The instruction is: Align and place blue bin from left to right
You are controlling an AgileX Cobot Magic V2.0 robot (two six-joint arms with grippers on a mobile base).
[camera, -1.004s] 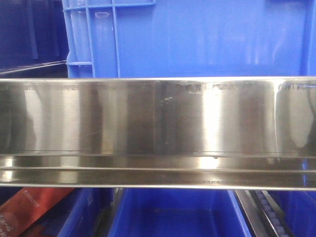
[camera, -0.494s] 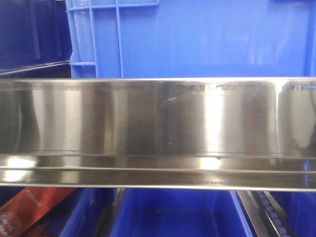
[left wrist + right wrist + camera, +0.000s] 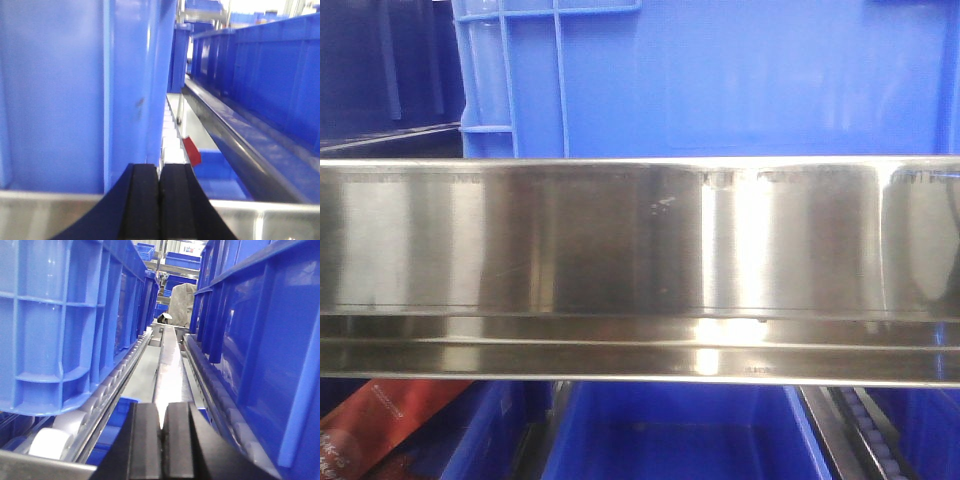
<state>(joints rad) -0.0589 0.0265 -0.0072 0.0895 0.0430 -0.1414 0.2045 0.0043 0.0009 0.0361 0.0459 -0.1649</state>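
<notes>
A: Where is the blue bin sitting?

B: It is resting on the upper shelf, just behind the steel rail, its ribbed corner showing at the left of the front view. The left gripper is sitting pinched together, empty, beside its flat side wall. The right gripper is likewise closed on nothing, pointing down the lane beside the bin's ribbed side.

A: How should the sliding go?

B: I'd judge pushing low and flat on the wall is keeping it square on the rollers.

A: Anything crowding it?

B: A neighbouring crate is standing near on the right; smaller bins and a red packet are lying below.
</notes>
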